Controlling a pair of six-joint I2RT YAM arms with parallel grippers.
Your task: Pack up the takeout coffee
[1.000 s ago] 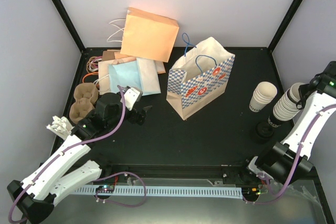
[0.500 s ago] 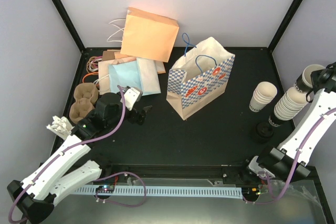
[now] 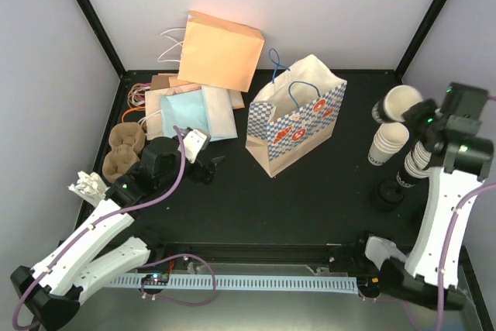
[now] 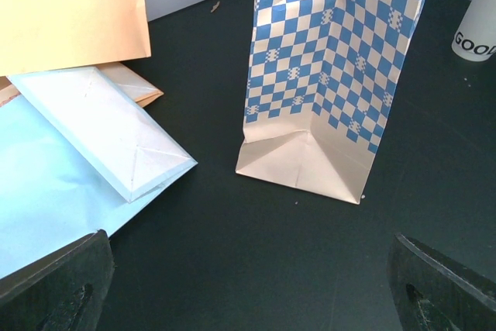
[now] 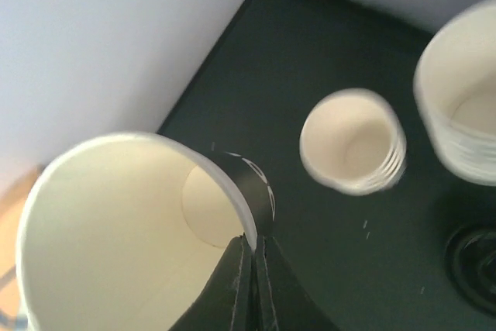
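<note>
My left gripper [image 3: 203,167] is spread wide, holding nothing. The checked bag [image 3: 298,118] stands in the middle, mouth up. Right of it, lifted near the short cup stack [image 3: 387,145], is the takeout coffee cup [image 3: 403,103], mouth up and tilted, its wall pinched at the rim by my closed right gripper [image 5: 252,265]. I judge the carry runs leftward; the right arm is nearer, with bare table [image 3: 349,184] between

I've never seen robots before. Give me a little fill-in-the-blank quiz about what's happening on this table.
The right gripper pinches a paper cup by its ____.
The left gripper holds nothing; its jaws stand ____.
The standing bag has a white and ____ checked pattern.
Missing words: rim; open; blue.
</note>
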